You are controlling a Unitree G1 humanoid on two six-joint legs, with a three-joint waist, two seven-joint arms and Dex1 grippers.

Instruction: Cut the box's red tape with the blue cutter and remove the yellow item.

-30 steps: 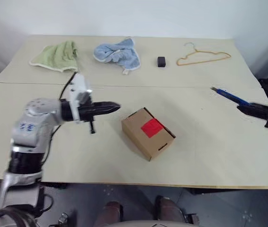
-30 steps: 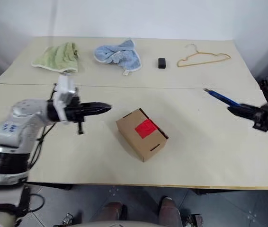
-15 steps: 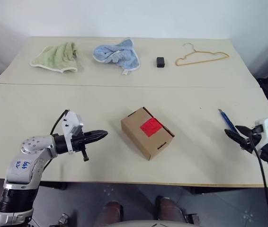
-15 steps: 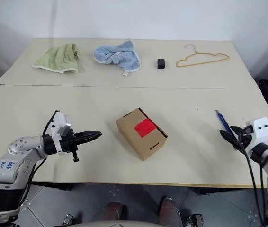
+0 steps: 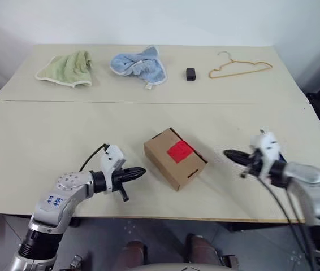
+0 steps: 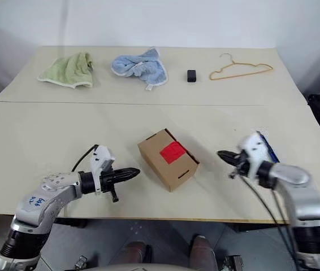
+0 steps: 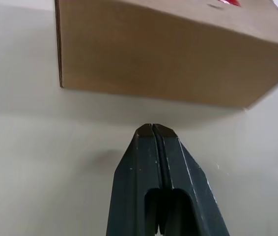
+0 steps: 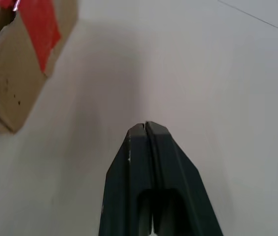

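The brown box (image 5: 171,164) sits mid-table with the red tape (image 5: 181,151) across its top flaps. My left gripper (image 5: 141,170) is shut and empty, low over the table, its tip just short of the box's left side (image 7: 168,54). To the right of the box, with a gap between them, my right gripper (image 5: 226,153) is shut on nothing and points at the box (image 8: 11,83). The blue cutter (image 6: 266,146) lies on the table behind my right hand, partly hidden by the wrist. The yellow item is partly in view at the far left, below the table's front edge.
Along the far edge of the table (image 5: 47,141) lie a green towel (image 5: 66,68), a blue cloth (image 5: 140,63), a small black block (image 5: 190,74) and a tan wire hanger (image 5: 240,68). The table's front edge runs just below both arms.
My right gripper let go of the cutter, left it on the table, shut and swung left toward the box. My left gripper sank and moved right, up to the box's side.
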